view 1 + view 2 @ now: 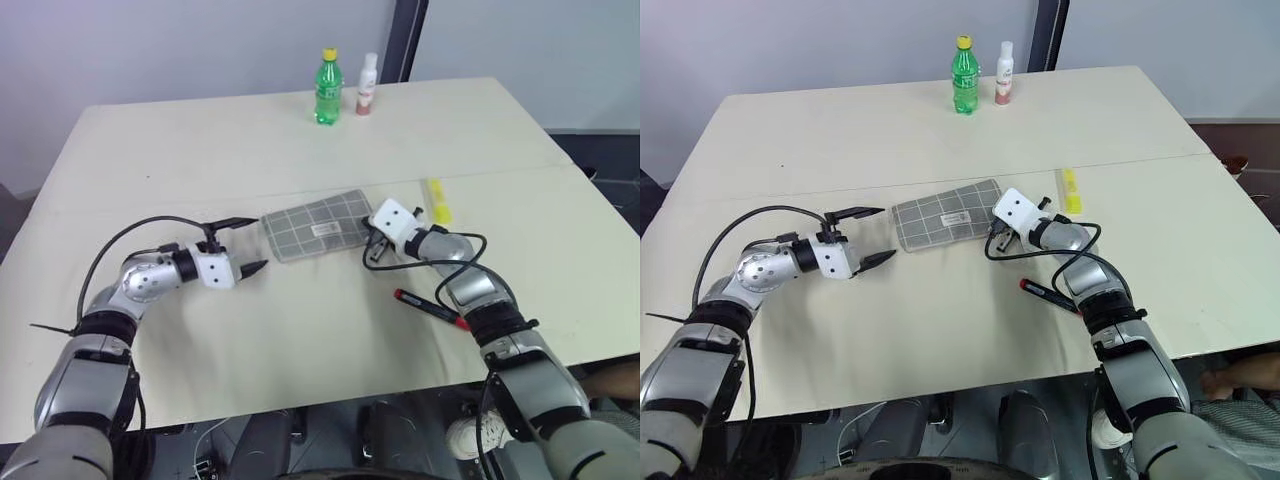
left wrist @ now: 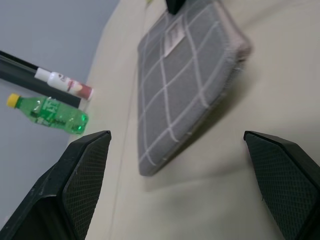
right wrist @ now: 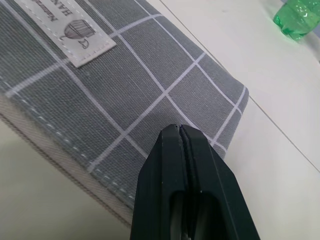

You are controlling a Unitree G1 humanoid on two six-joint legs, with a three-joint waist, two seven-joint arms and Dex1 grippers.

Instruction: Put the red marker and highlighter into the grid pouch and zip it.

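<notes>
My right gripper point(image 3: 177, 131), fingers pressed together, sits at the grid pouch's point(image 1: 318, 226) right end; my left gripper point(image 1: 242, 245) gapes wide just left of it. Red marker point(image 1: 431, 308) and highlighter point(image 1: 437, 201) lie on the table point(image 1: 300, 340).

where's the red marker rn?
In the head views, the red marker lies flat on the table on the robot's right, just beside the right forearm, nearer the robot than the grid pouch and the highlighter.

Grid pouch point(image 1: 318, 227) flat mid-table; yellow highlighter point(image 1: 437, 201) just right; red marker point(image 1: 431, 309) nearer, apart.
</notes>
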